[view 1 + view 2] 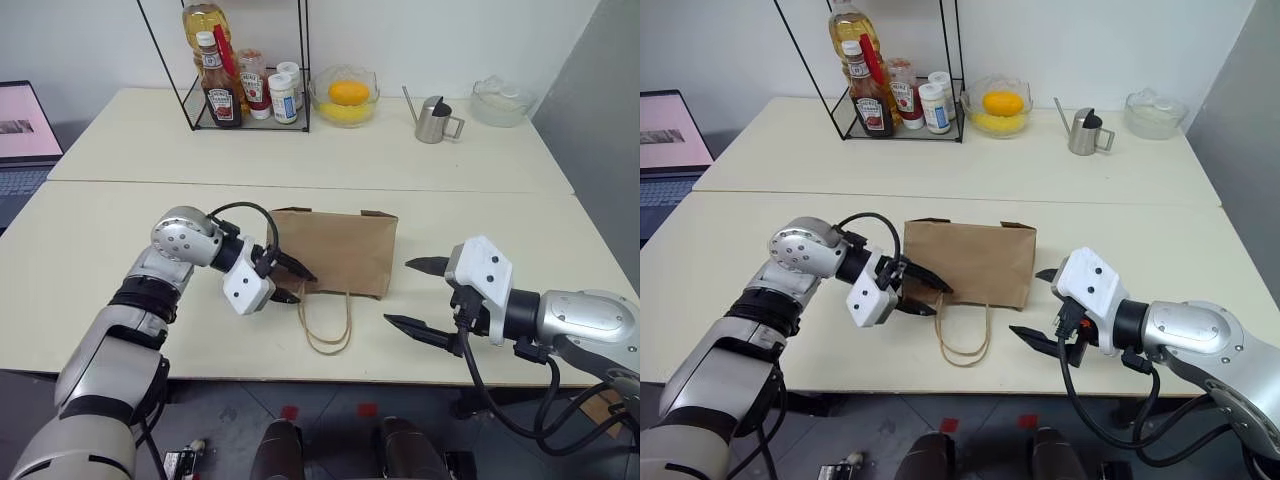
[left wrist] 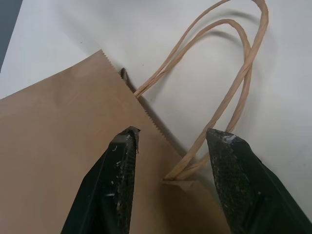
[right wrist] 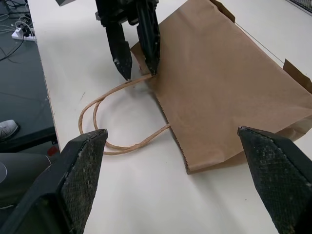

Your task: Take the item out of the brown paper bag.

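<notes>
The brown paper bag (image 1: 338, 250) lies flat at mid-frame on the surface (image 1: 100, 260), mouth toward the frame's bottom; thin, floppy paper, best pinched at the mouth edge. The item is presumably inside, unseen. Left pincer (image 1: 288, 281) part open at the cord handles (image 1: 327, 322); right pincer (image 1: 418, 297) spread wide.

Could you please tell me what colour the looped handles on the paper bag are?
The handles are light tan, paler than the brown paper bag; left wrist view shows them best.
</notes>
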Available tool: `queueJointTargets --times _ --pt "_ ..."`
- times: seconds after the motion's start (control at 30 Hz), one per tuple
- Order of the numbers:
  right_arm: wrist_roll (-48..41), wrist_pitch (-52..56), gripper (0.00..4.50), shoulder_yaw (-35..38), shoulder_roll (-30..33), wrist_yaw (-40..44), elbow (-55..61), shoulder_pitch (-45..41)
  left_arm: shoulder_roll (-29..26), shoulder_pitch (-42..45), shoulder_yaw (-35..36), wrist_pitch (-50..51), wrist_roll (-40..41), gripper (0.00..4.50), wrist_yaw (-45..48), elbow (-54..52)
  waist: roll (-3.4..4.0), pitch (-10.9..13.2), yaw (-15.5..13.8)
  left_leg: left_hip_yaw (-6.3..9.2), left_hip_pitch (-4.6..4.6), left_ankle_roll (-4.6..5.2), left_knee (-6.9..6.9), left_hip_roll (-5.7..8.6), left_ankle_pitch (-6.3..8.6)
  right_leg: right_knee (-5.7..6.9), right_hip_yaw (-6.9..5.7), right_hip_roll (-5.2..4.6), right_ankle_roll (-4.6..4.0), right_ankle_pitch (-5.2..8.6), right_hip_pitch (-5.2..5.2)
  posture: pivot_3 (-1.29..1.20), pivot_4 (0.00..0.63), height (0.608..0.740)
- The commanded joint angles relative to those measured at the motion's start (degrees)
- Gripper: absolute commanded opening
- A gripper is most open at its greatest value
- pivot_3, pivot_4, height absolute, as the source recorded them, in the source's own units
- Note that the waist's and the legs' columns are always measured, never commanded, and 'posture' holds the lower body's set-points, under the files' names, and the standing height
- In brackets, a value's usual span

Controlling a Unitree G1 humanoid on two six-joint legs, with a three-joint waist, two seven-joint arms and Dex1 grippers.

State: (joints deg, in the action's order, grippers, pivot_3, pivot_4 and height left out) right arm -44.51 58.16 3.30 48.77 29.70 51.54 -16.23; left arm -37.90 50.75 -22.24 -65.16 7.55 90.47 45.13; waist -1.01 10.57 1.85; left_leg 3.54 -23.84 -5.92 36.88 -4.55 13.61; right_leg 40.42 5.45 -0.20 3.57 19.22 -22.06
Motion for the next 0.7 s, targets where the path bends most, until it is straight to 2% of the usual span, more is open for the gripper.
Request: queueJointTargets --times 0.03,0.43,0.63,0.7 --pt "-0.18 -0.97 4.5 1.06 0.48 -0.08 1.15 -0.08 0.05 1.06 -0.23 -1.84 -0.54 2.34 -0.88 0.7 0.0 0.0 0.0 0.0 0.0 0.0 0.0 0.0 0.0 0.0 0.0 0.0 0.0 0.0 0.0 0.0 0.15 0.74" --pt "0.49 -1.31 4.5 0.57 0.17 -0.12 1.1 -0.14 1.91 0.9 -1.73 -3.95 -4.9 2.34 -5.6 2.27 0.0 0.0 -0.01 0.0 0.0 0.0 0.0 0.0 0.0 0.0 0.0 0.0 0.0 0.0 0.0 0.0 0.15 0.74" --pt "0.48 -1.24 4.5 0.65 -0.03 -0.55 1.52 0.46 2.88 -0.38 -2.73 -1.15 -3.67 2.34 -6.83 -0.86 0.0 0.0 -0.01 0.0 0.0 0.0 0.0 0.0 0.0 0.0 0.0 0.0 0.0 0.0 0.0 0.0 0.15 0.74" --pt "0.52 -1.39 4.5 0.84 -0.12 -0.68 1.62 0.95 3.0 -1.83 -2.76 3.02 -1.17 2.34 -5.88 -4.21 0.0 0.0 -0.01 0.0 0.0 0.0 0.0 0.0 0.0 0.0 0.01 0.0 0.0 0.0 0.0 0.0 0.15 0.74"
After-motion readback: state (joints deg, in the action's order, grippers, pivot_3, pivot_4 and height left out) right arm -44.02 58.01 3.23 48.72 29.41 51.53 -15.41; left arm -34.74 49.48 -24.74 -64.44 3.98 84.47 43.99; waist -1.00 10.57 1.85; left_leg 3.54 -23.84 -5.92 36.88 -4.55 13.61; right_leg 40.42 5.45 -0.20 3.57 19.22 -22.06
